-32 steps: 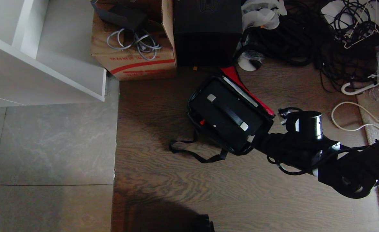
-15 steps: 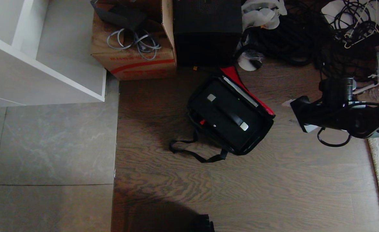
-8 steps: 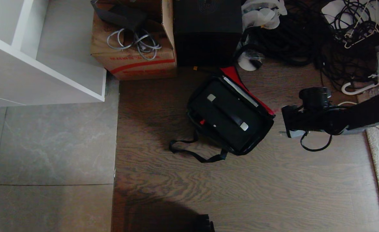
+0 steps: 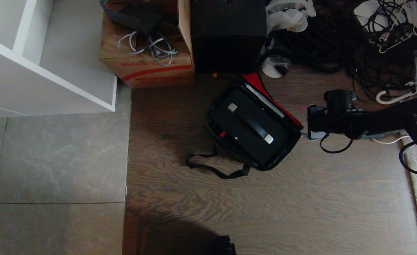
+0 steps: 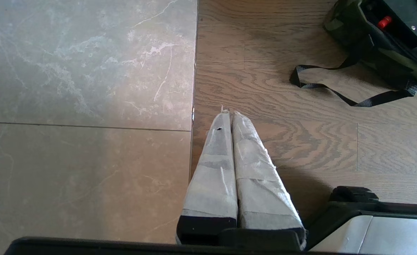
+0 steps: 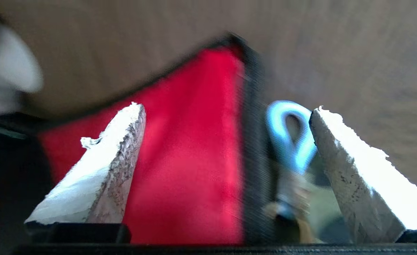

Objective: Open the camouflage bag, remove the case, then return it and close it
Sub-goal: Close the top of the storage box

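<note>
1. Now the bag (image 4: 252, 129) lies open on the wood floor (image 4: 265, 205), lid thrown back toward the black box (image 4: 228, 33), red lining (image 4: 256, 80) showing.
2. Case (image 4: 251, 127) sits inside the bag, handle (image 4: 253, 124) up, silver ends visible.
3. Strap (image 4: 212, 166) trails loose on the floor from the bag's near side, toward the tile (image 4: 52, 159).
4. Right gripper (image 4: 309, 127) is level, just beside the bag's right corner, arm reaching in from the right. Contact with the bag: cannot tell.
5. Right wrist view: fingers (image 6: 105, 170) spread wide apart, nothing between them gripped. Red lining (image 6: 187, 148) and the lid's dark edge lie between them; a pale blue loop (image 6: 289, 131) sits near one finger, blurred.
6. Left gripper (image 5: 229, 117) hangs over the floor at the tile seam, well apart from the bag (image 5: 382, 46); fingers (image 5: 215, 170) pressed together, empty.
7. Cardboard box (image 4: 144, 53) with grey cables stands left of the black box, behind the bag.
8. Tangle of black cables (image 4: 339, 39) covers the floor beyond the bag, to the right of the black box.
9. White shelf (image 4: 45, 71) stands far left of the bag.
</note>
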Controlling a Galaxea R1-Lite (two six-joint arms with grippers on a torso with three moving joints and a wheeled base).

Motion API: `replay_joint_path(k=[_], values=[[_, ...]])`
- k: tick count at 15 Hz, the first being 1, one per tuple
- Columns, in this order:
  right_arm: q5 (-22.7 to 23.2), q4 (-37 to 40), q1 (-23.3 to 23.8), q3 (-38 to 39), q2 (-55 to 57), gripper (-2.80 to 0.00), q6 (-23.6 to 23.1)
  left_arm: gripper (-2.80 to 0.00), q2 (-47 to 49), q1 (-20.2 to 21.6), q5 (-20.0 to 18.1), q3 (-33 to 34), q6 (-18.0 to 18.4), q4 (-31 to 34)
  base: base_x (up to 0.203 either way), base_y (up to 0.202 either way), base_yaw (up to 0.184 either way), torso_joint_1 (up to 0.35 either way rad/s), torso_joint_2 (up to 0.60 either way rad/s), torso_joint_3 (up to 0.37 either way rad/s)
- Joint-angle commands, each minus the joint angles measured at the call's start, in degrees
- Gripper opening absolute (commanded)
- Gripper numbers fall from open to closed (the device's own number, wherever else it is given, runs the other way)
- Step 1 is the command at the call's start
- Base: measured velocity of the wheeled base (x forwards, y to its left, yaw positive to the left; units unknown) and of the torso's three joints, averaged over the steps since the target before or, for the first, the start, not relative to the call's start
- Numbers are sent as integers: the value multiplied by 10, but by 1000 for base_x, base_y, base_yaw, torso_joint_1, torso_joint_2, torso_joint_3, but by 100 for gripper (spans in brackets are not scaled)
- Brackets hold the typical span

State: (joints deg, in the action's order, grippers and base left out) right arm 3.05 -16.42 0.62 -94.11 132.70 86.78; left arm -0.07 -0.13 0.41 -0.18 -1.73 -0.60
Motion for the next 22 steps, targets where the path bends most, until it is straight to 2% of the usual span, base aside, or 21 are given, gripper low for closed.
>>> replay_joint_path(k=[1, 3, 11, 13, 14, 18, 22], values=[[4, -7, 4, -17, 9, 0, 14, -280, 0, 0, 0, 0, 0, 0, 0, 0, 0, 0, 0, 0], [5, -21, 6, -19, 12, 0, 20, -280, 0, 0, 0, 0, 0, 0, 0, 0, 0, 0, 0, 0], [28, -55, 6, -43, 27, 0, 103, -280, 0, 0, 0, 0, 0, 0, 0, 0, 0, 0, 0, 0], [26, -67, 6, -51, 37, 0, 106, -280, 0, 0, 0, 0, 0, 0, 0, 0, 0, 0, 0, 0], [25, -68, 6, -54, 40, -280, 106, -280, 0, 0, 0, 0, 0, 0, 0, 0, 0, 0, 0, 0], [27, -65, 6, -55, 39, -280, 97, -280, 0, 0, 0, 0, 0, 0, 0, 0, 0, 0, 0, 0], [27, -61, 6, -38, 30, -280, 69, -280, 0, 0, 1, 0, 0, 0, 0, 0, 0, 0, 0, 0]])
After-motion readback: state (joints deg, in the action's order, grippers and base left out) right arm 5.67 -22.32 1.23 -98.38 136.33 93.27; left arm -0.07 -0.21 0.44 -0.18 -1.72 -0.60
